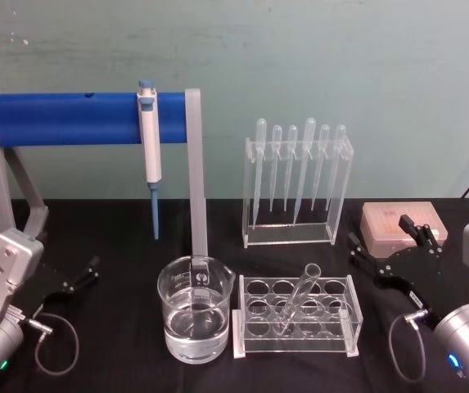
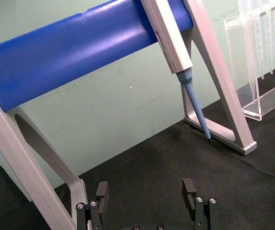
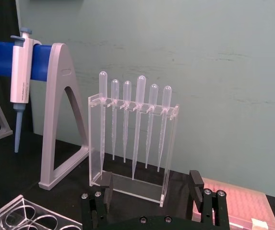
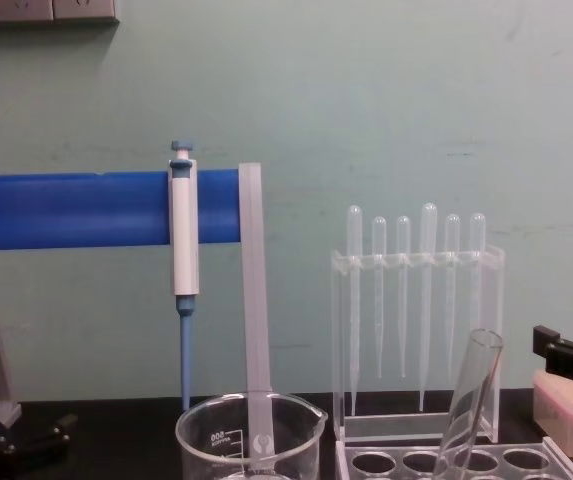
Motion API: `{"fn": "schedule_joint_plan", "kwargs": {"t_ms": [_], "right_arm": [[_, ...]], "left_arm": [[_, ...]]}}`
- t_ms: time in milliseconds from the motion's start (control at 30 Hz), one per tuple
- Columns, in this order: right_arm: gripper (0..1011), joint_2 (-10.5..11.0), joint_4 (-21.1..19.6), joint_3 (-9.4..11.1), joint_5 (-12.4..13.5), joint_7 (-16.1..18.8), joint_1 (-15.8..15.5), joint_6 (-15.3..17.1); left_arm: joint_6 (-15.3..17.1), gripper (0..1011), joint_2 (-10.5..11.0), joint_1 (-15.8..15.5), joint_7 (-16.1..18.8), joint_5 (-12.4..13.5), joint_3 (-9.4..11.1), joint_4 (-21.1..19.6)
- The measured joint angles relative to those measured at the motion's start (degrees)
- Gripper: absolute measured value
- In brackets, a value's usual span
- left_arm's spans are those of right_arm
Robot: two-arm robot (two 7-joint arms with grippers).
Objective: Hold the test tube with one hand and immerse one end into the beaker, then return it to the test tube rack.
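nothing of the task had been started, as far as the frames showed. the test tube (image 1: 297, 299) leaned in its clear rack (image 1: 295, 319) at lower centre of the head view, rim tipped toward upper right, rounded end down in a middle hole. the beaker (image 1: 195, 318) stood just left of the rack, part filled with clear liquid, spout to the right. all was left to do: grasp the tube, lift it free, dip one end in the beaker, and bring it back.

the left gripper (image 1: 81, 274) sat at lower left of the head view, low over the black table (image 1: 119, 237), its jaws spread wide and holding nothing; its own wrist view showed both fingers (image 2: 101, 193) apart over bare cloth. the right gripper (image 1: 385, 248) rested at mid right, jaws likewise wide and empty.

for room, the right gripper looked the nearer to the tube, with open cloth between it and the rack's right end. the pink box (image 1: 404, 227) lay just behind it, and the pipette stand (image 1: 298, 184) stood behind the rack, so an approach from the right and front seemed freest. the blue-barred stand (image 1: 95, 119) with its hanging pipettor (image 1: 150, 143) rose behind the beaker; one grey leg came down close behind the beaker's rim, leaving less margin there.
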Motion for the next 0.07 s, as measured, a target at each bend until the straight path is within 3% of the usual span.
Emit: {"fn": "schedule_joint_plan", "kwargs": {"t_ms": [67], "right_arm": [[1000,0.0,-0.02,0.0,0.0,-0.01,-0.01,0.0]], "left_arm": [[0.0,1000,0.0,0.0,0.0,0.0,0.0,0.0]]}}
